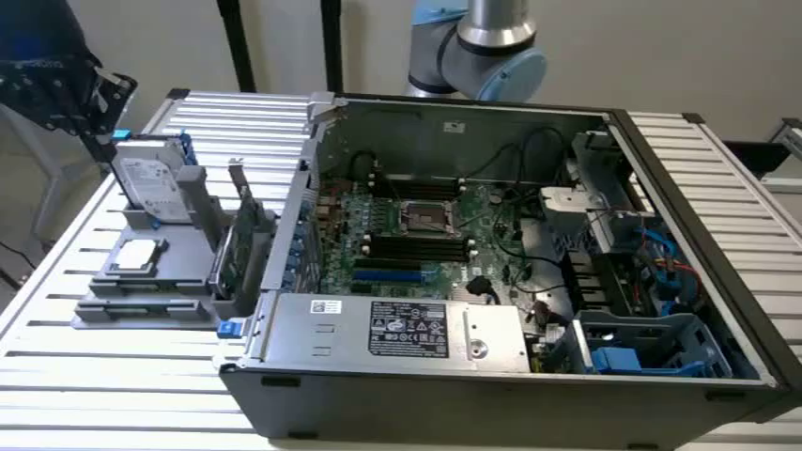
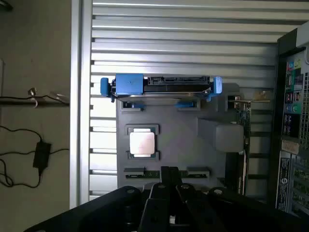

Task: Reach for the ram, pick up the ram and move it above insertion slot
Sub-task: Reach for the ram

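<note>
Exterior view. Open computer case [image 1: 501,412] lying on the slatted table [image 1: 75,376], motherboard [image 1: 414,235] exposed inside. Just beside the case, toward the exterior view's left, a grey holder [image 1: 188,188] carrying a silver-topped hard drive [image 1: 148,183] with blue rails, a processor [image 1: 135,256], an upright green card [image 1: 239,249], and the ram [image 1: 145,306] lying flat in the holder's front slot. Behind the case's far wall, a silver and light-blue joint of the arm [image 1: 495,47].

Wrist view. Tool [image 2: 170,174] closed, dark fingers [image 2: 183,198] pressed together, nothing gripped between them. Well below the tool's tip, the ram [image 2: 150,174]: dark green, lying flat across the slot of the holder [image 2: 193,145] nearest the tool, its middle hidden behind the fingers, its ends reaching out on either side of the tool. Not touching, clearly apart. Beyond the ram, further from the tool, the processor [image 2: 142,143] in its square seat. Further out again, the hard drive [image 2: 161,84] standing on edge, blue rails at both ends. Off to one side of the tool, the green card [image 2: 244,121], and past it the case's rear panel [image 2: 294,125] with its ports. Under everything, the table's [image 2: 183,43] slats; past the table's edge, floor [image 2: 34,72] with a black cable and adapter [image 2: 41,153].
</note>
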